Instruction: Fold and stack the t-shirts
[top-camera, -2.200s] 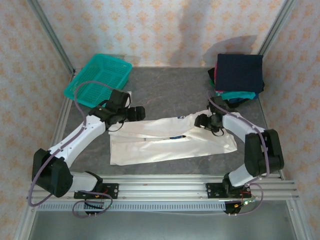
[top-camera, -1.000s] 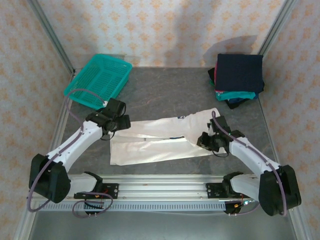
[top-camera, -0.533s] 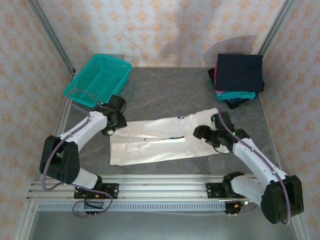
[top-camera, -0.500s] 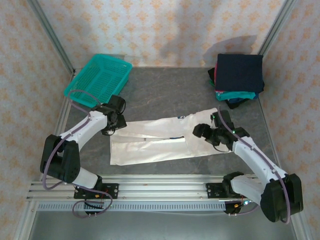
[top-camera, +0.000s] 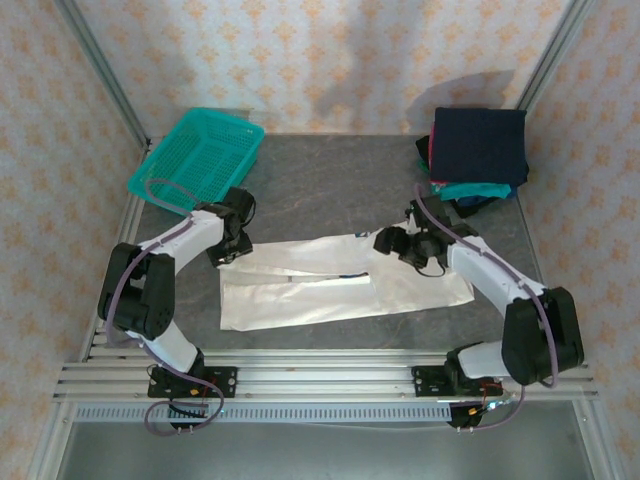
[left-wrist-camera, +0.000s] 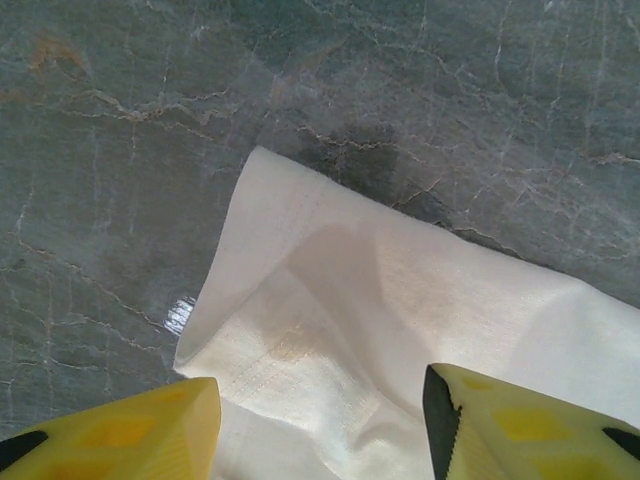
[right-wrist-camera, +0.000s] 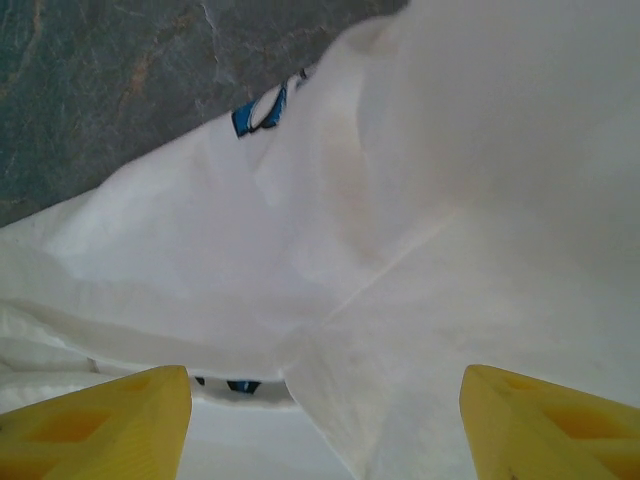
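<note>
A white t-shirt (top-camera: 330, 292) lies folded lengthwise into a long band across the middle of the grey table. My left gripper (top-camera: 232, 247) hangs low over its far left corner. In the left wrist view the gripper (left-wrist-camera: 320, 405) is open, its yellow fingers (left-wrist-camera: 120, 430) on either side of the hemmed cloth corner (left-wrist-camera: 380, 290). My right gripper (top-camera: 393, 243) is over the band's far edge, right of centre. It (right-wrist-camera: 325, 410) is open wide above the white cloth (right-wrist-camera: 450, 200), with the small blue print (right-wrist-camera: 262, 110) ahead of it. A stack of folded t-shirts (top-camera: 478, 148), navy on top, sits at the back right.
A teal mesh basket (top-camera: 200, 158) stands at the back left corner. Bare grey table (top-camera: 330, 185) lies between basket and stack. Metal frame posts rise at both back corners, and rails (top-camera: 330, 372) run along the near edge.
My right gripper has opened and moved from the band's near right part back to its far edge. The left arm has pulled its elbow in, with its jaws narrower over the corner.
</note>
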